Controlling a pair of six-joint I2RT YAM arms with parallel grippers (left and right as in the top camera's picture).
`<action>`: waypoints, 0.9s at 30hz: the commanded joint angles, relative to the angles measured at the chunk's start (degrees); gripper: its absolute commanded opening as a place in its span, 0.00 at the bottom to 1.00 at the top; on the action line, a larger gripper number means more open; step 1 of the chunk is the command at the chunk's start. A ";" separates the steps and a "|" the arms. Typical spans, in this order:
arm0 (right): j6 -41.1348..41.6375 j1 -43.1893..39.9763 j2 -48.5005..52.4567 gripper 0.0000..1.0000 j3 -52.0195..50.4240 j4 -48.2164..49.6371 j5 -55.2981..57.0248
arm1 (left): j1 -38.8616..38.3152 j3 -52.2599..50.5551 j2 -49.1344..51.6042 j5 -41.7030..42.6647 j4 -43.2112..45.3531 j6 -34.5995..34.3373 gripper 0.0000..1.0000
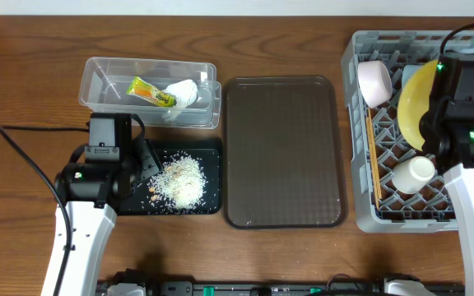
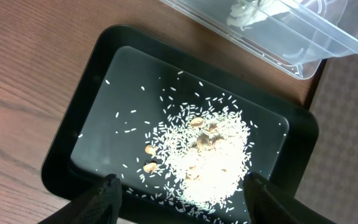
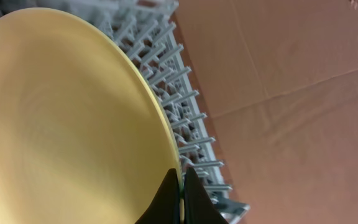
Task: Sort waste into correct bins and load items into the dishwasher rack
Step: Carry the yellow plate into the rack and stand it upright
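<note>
1. A round pale-yellow plate fills the left half of the frame, its rim curving from the top left to the bottom centre.
2. The right gripper, at bottom centre, pinches that rim with one dark finger on each face.
3. A grey plastic lattice rack shows behind the plate, running from top centre to lower right.
4. A brown, faintly creased surface covers the right side.

Hovers left of the brown tray with left end effector spread wide; right of it, pinches yellow plate rim in right end effector.
</note>
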 commanded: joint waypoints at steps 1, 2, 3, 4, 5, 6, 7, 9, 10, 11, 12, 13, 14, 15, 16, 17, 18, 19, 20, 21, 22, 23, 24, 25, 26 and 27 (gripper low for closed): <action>-3.15 -0.33 2.40 0.01 0.02 -1.88 3.56 | 0.24 0.24 0.04 -0.28 -0.04 -0.35 0.66; -3.15 -0.33 3.30 0.01 0.02 -2.73 3.54 | 0.24 0.24 0.04 -0.28 -0.04 -0.35 0.66; -3.13 -0.35 4.39 0.01 -0.02 -3.37 3.58 | 0.24 0.24 0.04 -0.28 -0.04 -0.35 0.66; -3.08 -0.33 5.11 0.01 -0.02 -3.58 3.58 | 0.24 0.24 0.04 -0.28 -0.04 -0.35 0.66; -2.38 -0.33 6.08 0.01 -0.02 -3.58 3.58 | 0.24 0.24 0.04 -0.28 -0.04 -0.35 0.66; -1.77 -0.33 6.86 0.01 -0.02 -3.58 3.58 | 0.24 0.24 0.04 -0.28 -0.04 -0.35 0.66; -0.66 -0.31 7.72 0.01 -0.02 -3.61 3.54 | 0.24 0.24 0.04 -0.28 -0.04 -0.35 0.66; 2.36 -0.04 9.05 0.01 -0.02 -3.87 3.19 | 0.24 0.24 0.04 -0.28 -0.04 -0.35 0.66; 3.87 0.26 9.38 0.01 -0.02 -4.00 1.84 | 0.24 0.24 0.04 -0.26 -0.07 -0.35 0.66; 5.18 0.61 9.46 0.01 -0.02 -4.02 -0.35 | 0.24 0.24 0.04 -0.26 -0.07 -0.35 0.66; 6.69 1.11 9.44 0.02 -0.02 -4.17 -3.50 | 0.24 0.24 0.04 -0.28 -0.04 -0.35 0.66; 7.82 1.60 9.16 0.06 0.00 -4.22 -6.69 | 0.24 0.24 0.04 -0.28 -0.04 -0.35 0.72; 8.70 1.92 8.83 0.16 0.00 -4.24 -9.53 | 0.24 0.24 0.04 -0.28 -0.02 -0.35 0.77; 9.55 2.19 8.39 0.25 0.00 -4.22 -11.74 | 0.24 0.24 0.04 -0.28 -0.02 -0.35 0.79; 10.49 2.19 7.89 0.32 0.02 -4.15 -13.16 | 0.24 0.24 0.04 -0.28 0.00 -0.35 0.80; 12.13 2.14 7.10 0.42 0.07 -4.02 -14.53 | 0.24 0.24 0.04 -0.28 0.00 -0.35 0.81; 13.73 2.12 6.27 0.50 0.11 -3.87 -15.52 | 0.24 0.24 0.02 -0.28 0.00 -0.35 0.81; 15.21 2.05 5.27 0.56 0.11 -3.58 -16.46 | 0.24 0.24 0.02 -0.28 0.00 -0.35 0.81; 16.70 2.03 3.74 0.62 0.11 -3.08 -18.12 | 0.24 0.26 0.02 -0.28 0.02 -0.35 0.81; 17.35 2.03 2.23 0.65 0.11 -2.47 -20.41 | 0.24 0.26 -0.02 -0.28 0.04 -0.33 0.82; 17.46 2.03 0.74 0.66 0.11 -1.73 -24.22 | 0.24 0.26 -0.04 -0.26 0.11 -0.31 0.82; 17.44 2.03 -0.46 0.67 0.11 -1.05 -28.55 | 0.24 0.26 -0.07 -0.11 0.46 0.04 0.82; 17.44 2.03 -1.64 0.68 0.11 -0.42 -34.29 | 0.24 0.26 -0.07 1.27 1.36 2.08 0.82; 17.40 2.03 -2.32 0.69 0.11 0.07 -39.93 | 0.22 0.26 -0.07 3.02 2.58 3.96 0.82; 16.59 2.03 -2.67 0.71 0.11 0.28 -45.51 | 0.15 0.26 -0.02 4.72 4.07 5.25 0.82; 16.24 2.03 -2.67 0.73 0.11 0.15 -48.96 | -0.04 0.26 -0.02 6.21 5.92 6.03 0.82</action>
